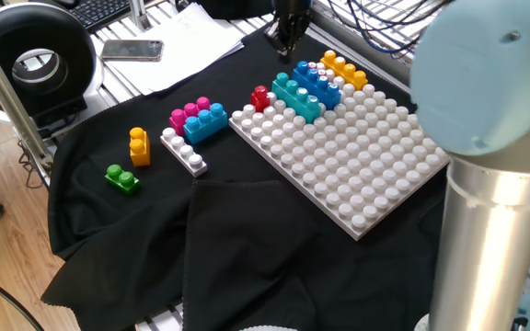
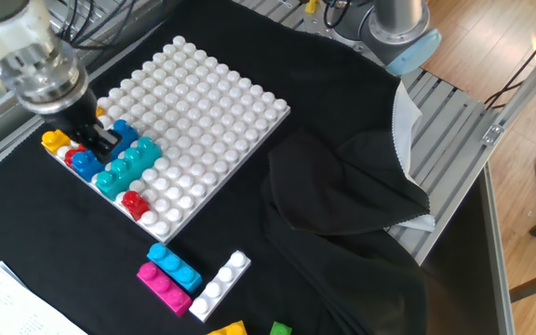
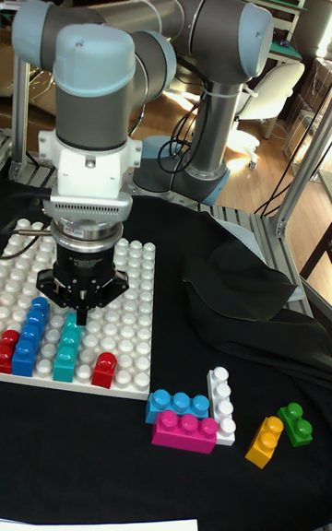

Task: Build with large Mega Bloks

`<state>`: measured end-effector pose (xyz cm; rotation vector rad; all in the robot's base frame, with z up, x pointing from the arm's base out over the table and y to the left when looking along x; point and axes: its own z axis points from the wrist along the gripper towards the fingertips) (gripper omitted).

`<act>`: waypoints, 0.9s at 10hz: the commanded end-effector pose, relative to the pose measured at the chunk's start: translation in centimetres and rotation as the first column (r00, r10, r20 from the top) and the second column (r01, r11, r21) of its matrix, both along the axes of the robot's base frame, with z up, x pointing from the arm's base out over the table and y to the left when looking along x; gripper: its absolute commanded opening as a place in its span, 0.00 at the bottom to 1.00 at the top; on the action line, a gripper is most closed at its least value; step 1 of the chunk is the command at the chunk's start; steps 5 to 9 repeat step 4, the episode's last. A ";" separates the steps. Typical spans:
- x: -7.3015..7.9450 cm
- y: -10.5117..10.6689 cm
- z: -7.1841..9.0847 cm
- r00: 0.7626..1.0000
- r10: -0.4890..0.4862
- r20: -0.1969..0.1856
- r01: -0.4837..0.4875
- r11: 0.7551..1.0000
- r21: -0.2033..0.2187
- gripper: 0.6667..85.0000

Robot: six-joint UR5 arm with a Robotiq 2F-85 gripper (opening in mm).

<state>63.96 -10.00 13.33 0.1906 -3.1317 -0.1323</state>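
The grey and pale-blue UR5 arm (image 3: 97,79) reaches down over the tabletop, which is draped in a black cloth (image 1: 247,248). On that cloth lies the square white studded plastic board (image 1: 339,152).

Along one edge of the board sit a long teal plastic brick (image 1: 297,97), a blue plastic brick (image 1: 318,83) just behind it, a yellow-orange brick (image 1: 343,70) at the far corner, and a small red one-stud brick (image 1: 261,97) at the near corner, standing just apart from the teal one.

Off the board, on the cloth, a pink brick (image 1: 188,112) and a light-blue brick (image 1: 207,121) lie pressed side by side, with a long white brick (image 1: 183,151) touching them. Further out stand a yellow-orange two-stud brick (image 1: 139,145) and a green two-stud brick (image 1: 122,177), near each other but apart.

The dark two-finger claw (image 3: 81,312) hangs above the blue and teal bricks, holding nothing (its fingertips look close together, though I cannot tell whether they fully meet).
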 end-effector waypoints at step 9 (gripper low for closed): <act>-0.5 2.1 -0.4 0.997 -0.071 0.008 0.071 0.997 0.017 0.01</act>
